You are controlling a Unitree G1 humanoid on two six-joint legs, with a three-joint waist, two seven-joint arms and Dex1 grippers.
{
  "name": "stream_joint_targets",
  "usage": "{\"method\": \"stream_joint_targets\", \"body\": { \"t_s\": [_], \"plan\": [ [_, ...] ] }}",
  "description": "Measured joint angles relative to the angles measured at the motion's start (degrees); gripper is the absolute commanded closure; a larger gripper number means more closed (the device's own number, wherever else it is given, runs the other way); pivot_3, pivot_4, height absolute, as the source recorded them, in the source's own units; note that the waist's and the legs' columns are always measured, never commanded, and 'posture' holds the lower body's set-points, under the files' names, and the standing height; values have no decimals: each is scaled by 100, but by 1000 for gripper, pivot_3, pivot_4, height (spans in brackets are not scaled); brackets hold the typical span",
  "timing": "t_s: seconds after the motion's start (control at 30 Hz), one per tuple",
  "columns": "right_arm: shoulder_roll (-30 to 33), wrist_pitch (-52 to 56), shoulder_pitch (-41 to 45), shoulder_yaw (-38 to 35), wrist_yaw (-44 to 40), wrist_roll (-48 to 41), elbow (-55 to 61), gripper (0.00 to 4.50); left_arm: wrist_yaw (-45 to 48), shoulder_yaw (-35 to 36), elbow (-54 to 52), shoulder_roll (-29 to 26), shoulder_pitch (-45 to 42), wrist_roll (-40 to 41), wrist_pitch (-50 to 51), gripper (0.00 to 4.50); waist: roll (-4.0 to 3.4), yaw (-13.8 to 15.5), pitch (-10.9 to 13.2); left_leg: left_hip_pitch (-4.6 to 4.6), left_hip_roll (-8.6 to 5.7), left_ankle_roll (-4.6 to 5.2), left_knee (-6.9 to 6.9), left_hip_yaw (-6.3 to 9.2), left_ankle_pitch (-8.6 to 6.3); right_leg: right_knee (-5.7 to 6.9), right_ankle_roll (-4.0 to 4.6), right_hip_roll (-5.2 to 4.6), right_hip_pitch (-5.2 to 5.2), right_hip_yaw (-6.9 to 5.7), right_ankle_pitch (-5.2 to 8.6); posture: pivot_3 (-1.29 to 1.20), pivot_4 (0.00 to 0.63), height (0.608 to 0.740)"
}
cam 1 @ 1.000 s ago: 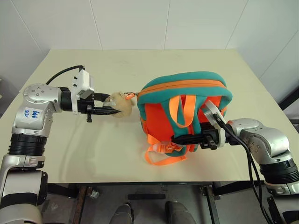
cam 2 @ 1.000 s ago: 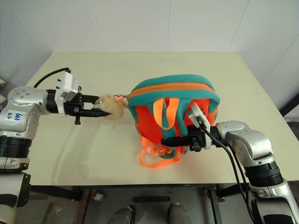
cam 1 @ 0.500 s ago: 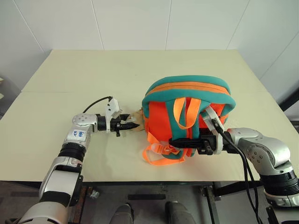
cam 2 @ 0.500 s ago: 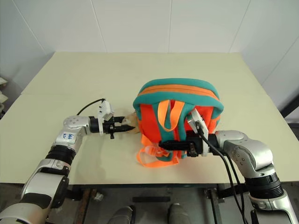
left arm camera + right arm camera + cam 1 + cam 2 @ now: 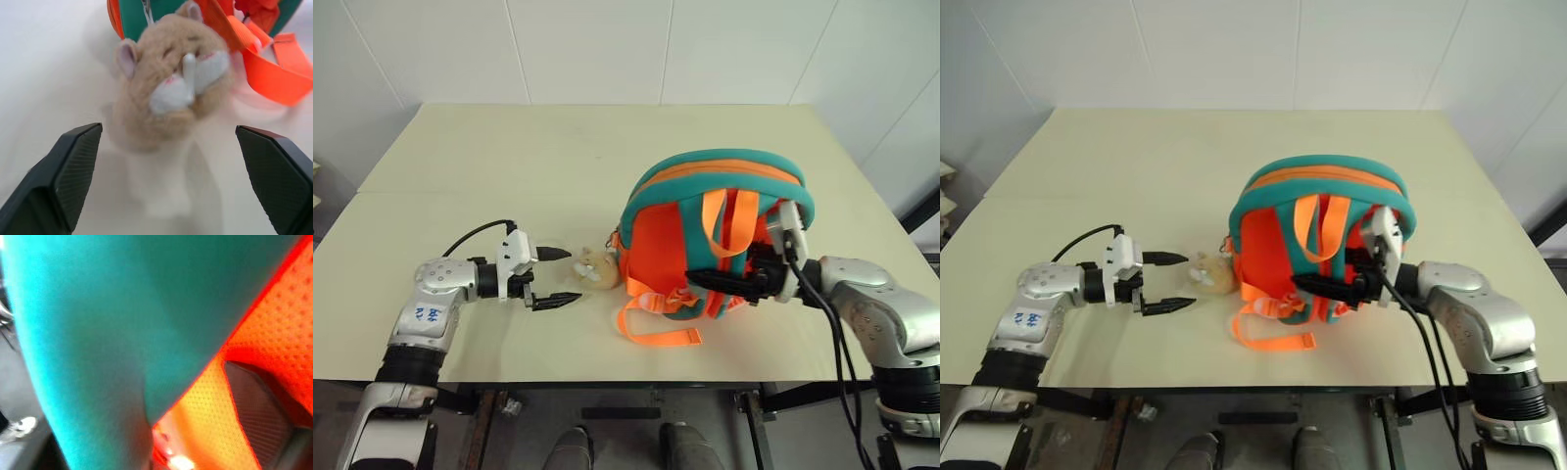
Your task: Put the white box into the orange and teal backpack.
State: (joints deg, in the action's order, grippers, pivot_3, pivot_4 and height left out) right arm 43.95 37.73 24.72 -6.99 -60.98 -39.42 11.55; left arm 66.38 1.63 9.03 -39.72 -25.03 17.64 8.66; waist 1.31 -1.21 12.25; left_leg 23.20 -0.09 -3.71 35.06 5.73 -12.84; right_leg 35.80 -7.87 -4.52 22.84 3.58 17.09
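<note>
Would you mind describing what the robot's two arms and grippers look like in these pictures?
Both arms are built of silver-grey metal segments joined by black rings. The left arm carries a white label with blue handwriting. Each wrist has a small white camera block fed by a black cable; the right arm has cables trailing down along it. The left gripper and right gripper have black tapered jaws with ribbed pads.

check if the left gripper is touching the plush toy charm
Apart. The left wrist view shows the left gripper open, with bare table between each finger and the plush toy charm.

soft cloth backpack (image 5: 680,240), fuzzy plush charm (image 5: 593,268), matt smooth table (image 5: 509,166)
</note>
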Motion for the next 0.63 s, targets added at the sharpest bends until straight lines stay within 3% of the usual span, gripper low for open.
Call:
{"method": "stream_joint_targets", "body": {
  "t_s": [0.23,0.63],
  "plan": [
    [763,-438,-465,-507,-633,172,-367,15,-38,425,-656,-376,190,385,585,0,0,-20,0,-4,0,2,1,-3,0,-4,2,0,-5,0,1,0,150,740],
    [1036,-1502,-1474,-996,-673,966,-930,15,-285,518,-1355,-303,347,905,1063,0,-1,-57,1,-8,1,3,1,-11,-2,-11,1,1,-8,4,0,0,150,740]
  ]
}}
